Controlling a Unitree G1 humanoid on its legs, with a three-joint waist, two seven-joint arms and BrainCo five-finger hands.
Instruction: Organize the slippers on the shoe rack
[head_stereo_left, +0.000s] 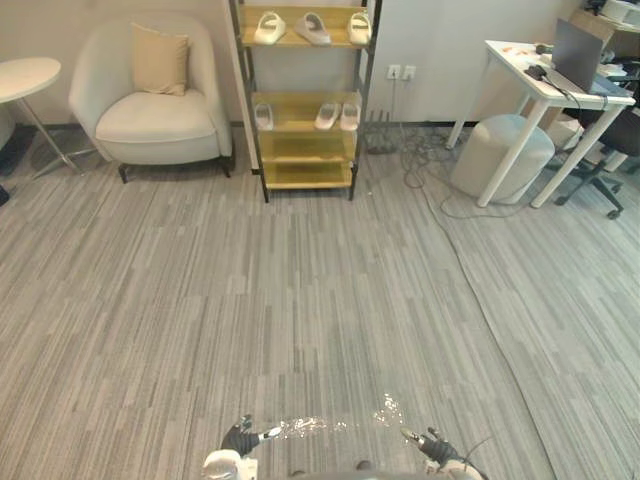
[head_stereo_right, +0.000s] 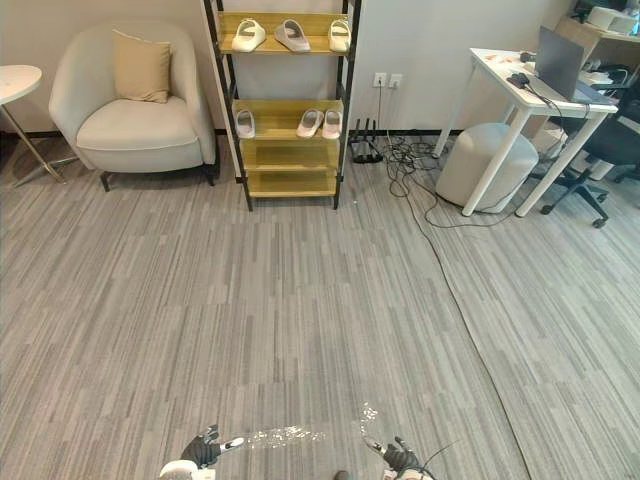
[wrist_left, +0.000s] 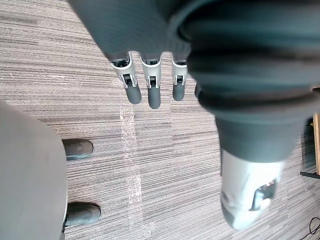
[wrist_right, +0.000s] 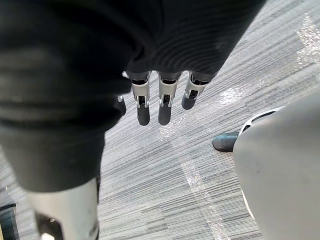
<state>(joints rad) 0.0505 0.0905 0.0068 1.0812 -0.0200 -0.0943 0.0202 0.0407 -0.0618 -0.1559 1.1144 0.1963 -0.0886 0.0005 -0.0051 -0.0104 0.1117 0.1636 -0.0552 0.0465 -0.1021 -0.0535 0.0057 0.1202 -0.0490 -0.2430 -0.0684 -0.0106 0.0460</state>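
Note:
A black-framed shoe rack (head_stereo_left: 305, 135) with wooden shelves stands against the far wall. Three pale slippers (head_stereo_left: 310, 27) lie on its top shelf. Three smaller pale slippers (head_stereo_left: 327, 116) lie on the shelf below it, and the two lowest shelves are bare. My left hand (head_stereo_left: 240, 440) hangs low at the bottom edge of the eye views, fingers (wrist_left: 150, 92) straight and empty over the carpet. My right hand (head_stereo_left: 435, 447) hangs likewise, its fingers (wrist_right: 162, 102) straight with nothing in them. Both hands are far from the rack.
A cream armchair (head_stereo_left: 155, 95) with a tan cushion stands left of the rack, a round side table (head_stereo_left: 25, 80) further left. At right are a white desk (head_stereo_left: 545, 85) with a laptop, a round pouf (head_stereo_left: 500, 155), an office chair and cables (head_stereo_left: 425, 160) on grey carpet.

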